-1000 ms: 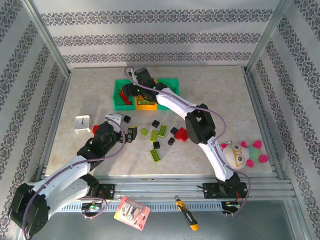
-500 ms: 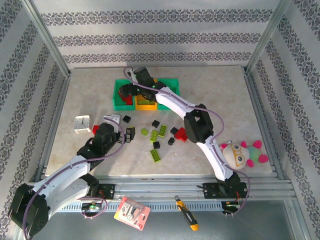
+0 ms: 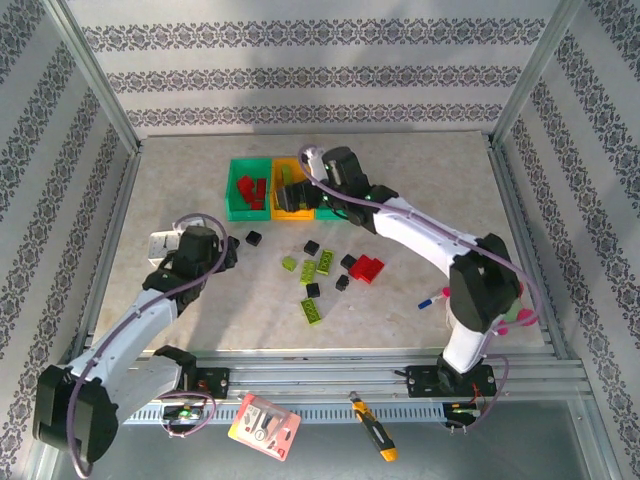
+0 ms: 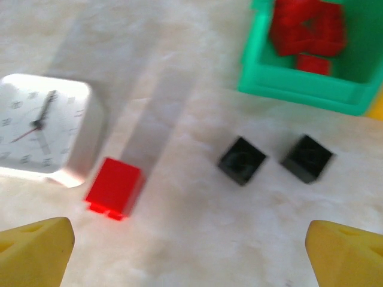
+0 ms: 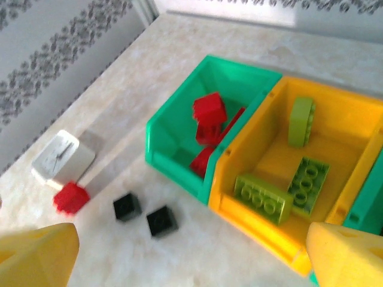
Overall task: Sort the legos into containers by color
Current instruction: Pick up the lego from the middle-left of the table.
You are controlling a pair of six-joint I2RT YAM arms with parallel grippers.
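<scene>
Sorting looks partway done to me: the green plastic bin on the left has small red plastic bricks in it, and the orange-yellow plastic bin next to it holds three lime green plastic bricks. My right gripper hangs over these bins with its yellow fingers spread wide and nothing between them. My left gripper is spread wide too and holds nothing. A lone red plastic brick lies at about ten o'clock from it, right beside a corner of the small white square clock. Two little black plastic cubes sit side by side at one o'clock, just in front of the green bin. Seen from above, a loose bunch of lime, black and red bricks lies on the pale table at about five o'clock from the bins. I think the step in hand is picking up the lone red brick with my left arm. For that I would move up and left until the brick sits between the fingers, go down, and pinch it gently without bumping the clock. Then it belongs with the other reds. The third bin, also green, is mostly hidden under my right arm, so I cannot tell what is in it.
</scene>
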